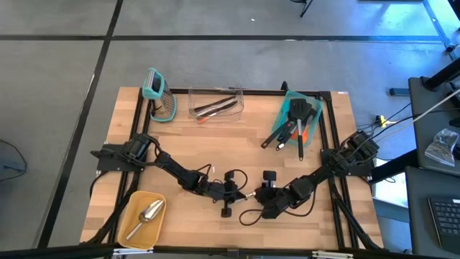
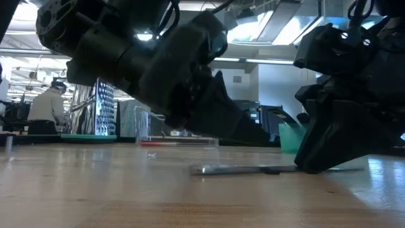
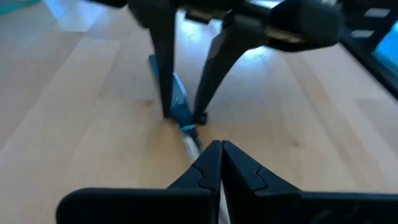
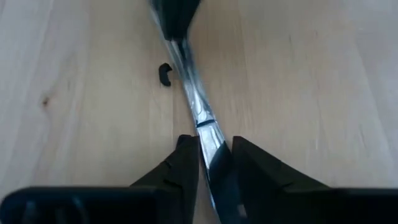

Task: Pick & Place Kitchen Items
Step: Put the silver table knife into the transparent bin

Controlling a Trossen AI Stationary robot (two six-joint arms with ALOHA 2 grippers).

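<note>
Your right pincer (image 4: pixel 214 155) straddles the thin metal utensil (image 4: pixel 198 109) lying flat on the surface (image 1: pixel 237 144) at 6 o'clock, fingers narrow around it. Left pincer (image 3: pixel 221 158) is shut above it. Risk: the flat piece slips. Scoop (image 1: pixel 147 214) at 7, clear bin (image 1: pixel 215 103) at 12, teal bin (image 1: pixel 316 119) at 1, nothing blocks.

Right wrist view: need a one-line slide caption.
Right gripper straddles a thin metal utensil lying on the wooden table, left gripper shut above it.
</note>
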